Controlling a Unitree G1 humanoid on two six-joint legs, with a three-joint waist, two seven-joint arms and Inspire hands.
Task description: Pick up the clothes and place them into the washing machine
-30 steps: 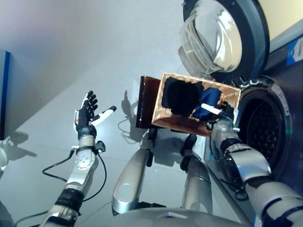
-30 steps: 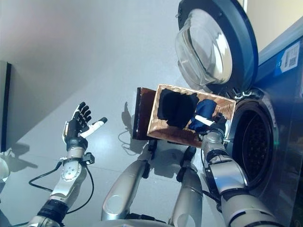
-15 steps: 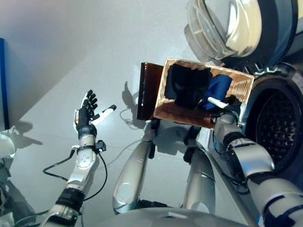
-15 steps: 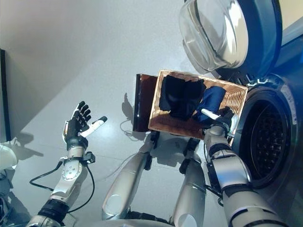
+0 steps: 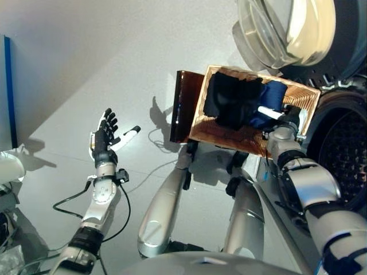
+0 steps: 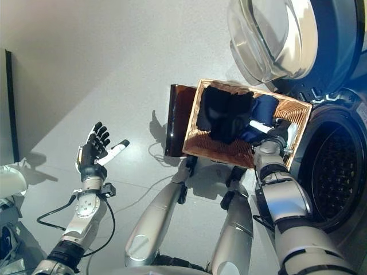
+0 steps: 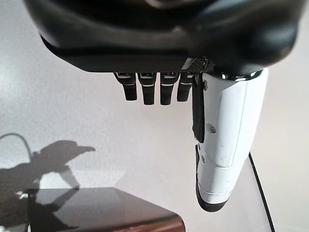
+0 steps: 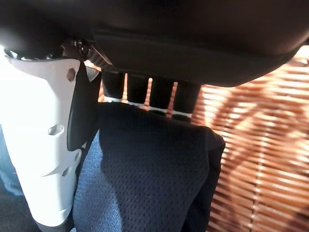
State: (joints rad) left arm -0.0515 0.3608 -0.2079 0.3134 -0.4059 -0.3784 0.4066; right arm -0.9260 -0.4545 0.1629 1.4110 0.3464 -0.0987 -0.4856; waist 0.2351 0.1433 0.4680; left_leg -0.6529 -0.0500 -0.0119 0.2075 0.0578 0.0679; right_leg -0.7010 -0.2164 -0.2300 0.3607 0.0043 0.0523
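Observation:
A wicker basket sits on a dark brown stand in front of the washing machine, whose drum is open and whose door is swung wide. A black garment and a blue garment lie inside the basket. My right hand is in the basket at its machine side. Its fingers are closing on the blue cloth and its white thumb lies alongside. My left hand hovers open over the floor far to the left, holding nothing.
The dark brown stand sticks out at the basket's left side. A blue-edged board runs along the left border, with a white object below it. Grey floor lies between my left hand and the basket.
The whole view has shifted, so basket and machine sit further right and higher. My right hand stays on the blue cloth in the basket. My left hand holds its open pose.

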